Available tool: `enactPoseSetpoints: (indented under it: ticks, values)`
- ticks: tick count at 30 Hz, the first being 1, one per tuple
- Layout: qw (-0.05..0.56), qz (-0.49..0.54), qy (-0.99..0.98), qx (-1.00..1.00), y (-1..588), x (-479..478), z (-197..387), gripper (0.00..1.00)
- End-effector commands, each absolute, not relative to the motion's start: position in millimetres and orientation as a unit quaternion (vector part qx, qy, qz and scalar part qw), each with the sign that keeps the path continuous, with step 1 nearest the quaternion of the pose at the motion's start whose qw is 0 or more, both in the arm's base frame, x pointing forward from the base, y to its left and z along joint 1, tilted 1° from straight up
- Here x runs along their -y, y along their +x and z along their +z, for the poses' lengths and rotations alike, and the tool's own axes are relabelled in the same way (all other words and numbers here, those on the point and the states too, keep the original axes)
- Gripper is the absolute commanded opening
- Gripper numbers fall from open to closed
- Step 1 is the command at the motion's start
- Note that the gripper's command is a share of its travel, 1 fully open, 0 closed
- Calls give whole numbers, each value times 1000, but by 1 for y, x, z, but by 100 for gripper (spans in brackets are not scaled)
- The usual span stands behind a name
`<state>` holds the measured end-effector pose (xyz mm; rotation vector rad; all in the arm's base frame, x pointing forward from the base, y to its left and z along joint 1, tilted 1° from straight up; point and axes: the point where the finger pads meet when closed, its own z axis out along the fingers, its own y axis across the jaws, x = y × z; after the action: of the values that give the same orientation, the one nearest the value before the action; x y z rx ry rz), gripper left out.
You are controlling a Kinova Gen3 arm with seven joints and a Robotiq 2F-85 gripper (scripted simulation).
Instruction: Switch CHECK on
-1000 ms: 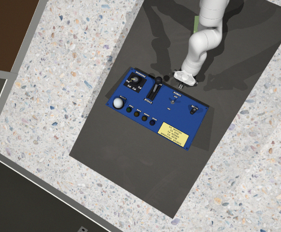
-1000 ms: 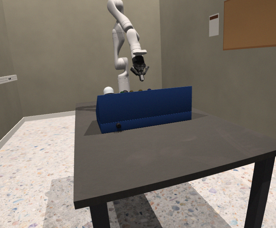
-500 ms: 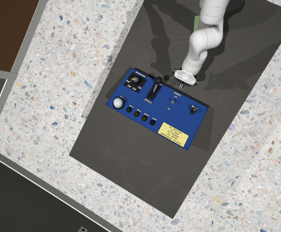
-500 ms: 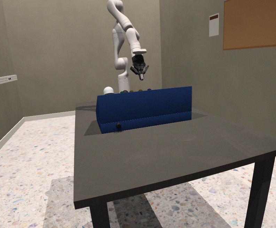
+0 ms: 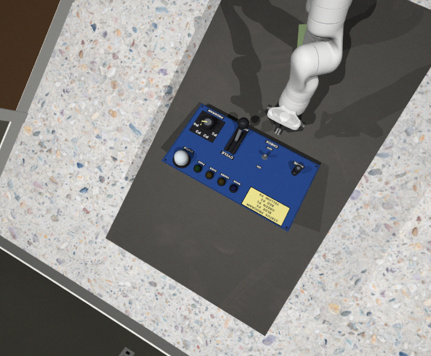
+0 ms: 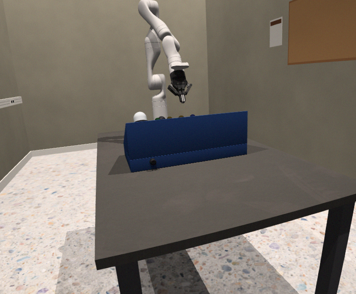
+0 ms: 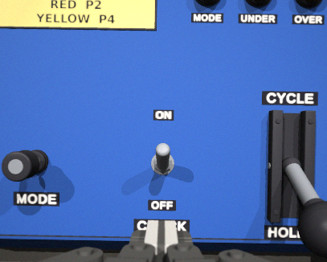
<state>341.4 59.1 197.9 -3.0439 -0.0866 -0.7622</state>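
Observation:
The blue console (image 5: 280,179) (image 6: 184,135) (image 7: 89,88) stands on the dark table. Its CHECK toggle (image 5: 264,155) (image 7: 162,157) is a small metal lever between the ON and OFF labels; I cannot tell which way it leans. My gripper (image 5: 278,131) (image 6: 182,100) (image 7: 161,239) is shut and empty. It hangs above the console's edge on the arm side, over the CHECK label, apart from the toggle.
The CYCLE lever (image 5: 242,124) (image 7: 306,193) with its black ball sits close beside the gripper at HOLD. The MODE knob (image 5: 297,168) (image 7: 22,164), the PROGRAM dial (image 5: 207,123), a white dome (image 5: 181,157) (image 6: 139,116), several lamps and a yellow legend (image 5: 266,206) are also on the panel.

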Motion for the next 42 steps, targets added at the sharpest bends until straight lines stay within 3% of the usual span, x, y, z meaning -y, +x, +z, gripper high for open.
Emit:
enactPoseSetpoints:
  ticks: [1,9,10,42]
  values:
    - [1,-243,-970,28,342,-59,198,10]
    - [1,-243,-970,28,342,-59,199,10]
    - [1,-243,-970,28,342,-59,199,100]
    - [1,-243,-970,28,342,-59,199,100]
